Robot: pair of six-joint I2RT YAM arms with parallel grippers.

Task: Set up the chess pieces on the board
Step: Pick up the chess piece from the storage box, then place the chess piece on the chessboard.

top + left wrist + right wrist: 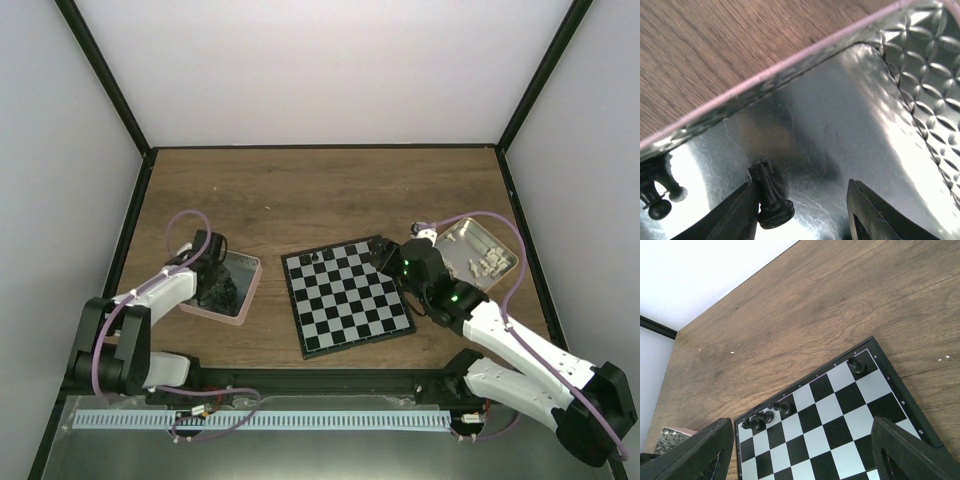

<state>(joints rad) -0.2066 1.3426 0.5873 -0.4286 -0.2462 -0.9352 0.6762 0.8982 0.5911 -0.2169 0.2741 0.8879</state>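
The board (345,298) lies in the middle of the table. Three black chess pieces (762,416) stand along its far edge near one corner, and a single black piece (856,366) stands on the other far corner square. My right gripper (802,455) hangs open and wide above the board with nothing between its fingers. My left gripper (802,210) is down inside the pink-rimmed tray (790,60) and open. A black rook (769,195) lies on the tray floor between the fingers, against the left finger (735,215); the right finger (875,215) stands well apart from it.
More black pieces (660,192) lie at the tray's left side. A tan tin (500,243) with several whitish pieces (487,264) sits right of the board. The tray's embossed wall (930,75) rises close on the left gripper's right.
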